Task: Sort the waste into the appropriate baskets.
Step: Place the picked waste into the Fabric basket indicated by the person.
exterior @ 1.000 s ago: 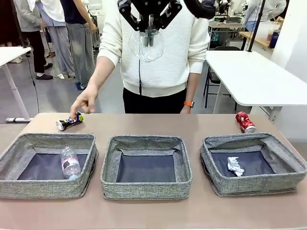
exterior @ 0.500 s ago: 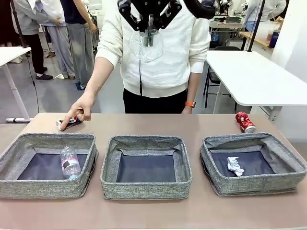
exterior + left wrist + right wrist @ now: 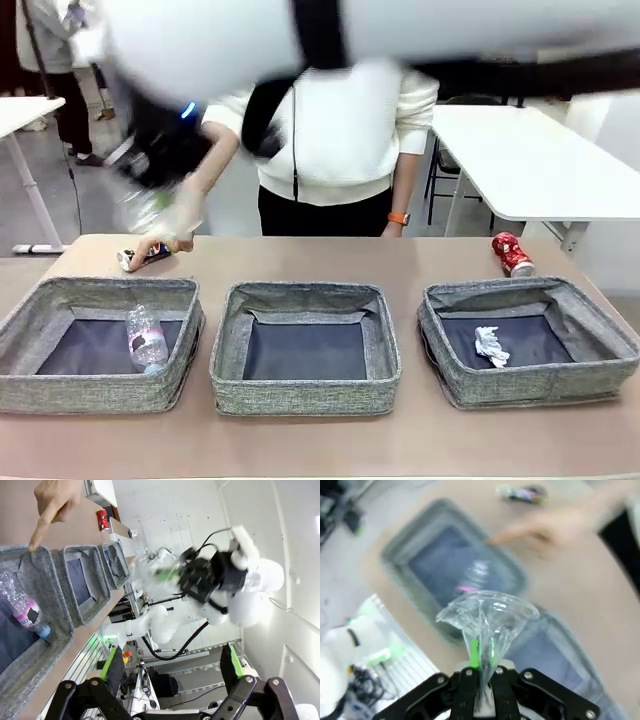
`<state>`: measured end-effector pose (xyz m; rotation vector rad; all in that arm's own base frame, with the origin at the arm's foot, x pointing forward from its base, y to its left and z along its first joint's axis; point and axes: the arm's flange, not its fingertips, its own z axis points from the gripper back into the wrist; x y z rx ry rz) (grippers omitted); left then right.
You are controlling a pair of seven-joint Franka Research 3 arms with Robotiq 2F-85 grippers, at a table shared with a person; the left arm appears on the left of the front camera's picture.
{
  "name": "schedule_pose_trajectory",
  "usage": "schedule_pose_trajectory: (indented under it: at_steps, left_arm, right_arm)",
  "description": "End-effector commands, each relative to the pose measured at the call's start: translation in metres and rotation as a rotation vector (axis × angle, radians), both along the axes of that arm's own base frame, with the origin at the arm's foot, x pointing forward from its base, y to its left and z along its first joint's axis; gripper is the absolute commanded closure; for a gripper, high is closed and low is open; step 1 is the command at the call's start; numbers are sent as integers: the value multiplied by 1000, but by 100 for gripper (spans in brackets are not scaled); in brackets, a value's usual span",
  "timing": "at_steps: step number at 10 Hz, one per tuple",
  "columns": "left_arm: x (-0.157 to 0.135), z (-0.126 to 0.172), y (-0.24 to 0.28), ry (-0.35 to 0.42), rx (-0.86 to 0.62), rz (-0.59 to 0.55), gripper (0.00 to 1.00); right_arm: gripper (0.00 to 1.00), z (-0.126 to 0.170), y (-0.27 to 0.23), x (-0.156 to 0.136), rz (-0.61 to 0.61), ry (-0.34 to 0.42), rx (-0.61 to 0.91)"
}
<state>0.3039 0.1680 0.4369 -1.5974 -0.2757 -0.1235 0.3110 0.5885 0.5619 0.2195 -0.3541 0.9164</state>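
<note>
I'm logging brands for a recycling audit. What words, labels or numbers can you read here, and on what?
No text here can be read.
clear plastic bottle: pink and dark label, print too small to read.
crushed red can: white markings, too small to read.
dark multicoloured can: print too blurred to read.

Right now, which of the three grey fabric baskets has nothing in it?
The middle grey woven fabric basket: its dark bottom is bare. The left basket holds a clear plastic bottle, the right basket a crumpled white paper wad.
</note>
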Motion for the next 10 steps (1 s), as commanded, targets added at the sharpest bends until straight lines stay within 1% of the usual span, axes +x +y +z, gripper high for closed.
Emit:
schedule_pose_trajectory:
  at_steps: [1, 2, 3, 4, 5, 6, 7, 8, 9, 10]
  left_arm:
    - [-2, 0, -1, -17, 0, -4, 0]
    - [-2, 0, -1, -17, 0, -4, 0]
    - [-2, 0, -1, -17, 0, -4, 0]
    - [-2, 0, -1, -17, 0, -4, 0]
    - [0, 0, 0, 0, 0, 1, 0]
    - [-7, 13, 15, -67, 48, 51, 0]
    - [-16, 23, 38, -80, 175, 39, 0]
    - [-24, 29, 62, -62, 269, 36, 0]
    - [-28, 28, 74, -50, 318, 12, 0]
    - [-30, 25, 74, -48, 318, -9, 0]
  right_arm:
    - [94, 1, 43, 4, 374, -102, -104]
    - [94, 14, 25, 13, 281, -120, -83]
    - [94, -39, 39, -18, 170, 0, -33]
    - [94, -44, 51, -19, 268, -26, -64]
    - [94, -55, 43, -13, 282, -8, -14]
    - [94, -67, 44, -8, 289, -10, -7]
    - [94, -76, 46, -2, 282, -21, -4]
    - [94, -81, 44, 5, 266, -34, 6]
    - [94, -83, 41, 9, 245, -54, 10]
    - [94, -85, 41, 10, 234, -56, 16]
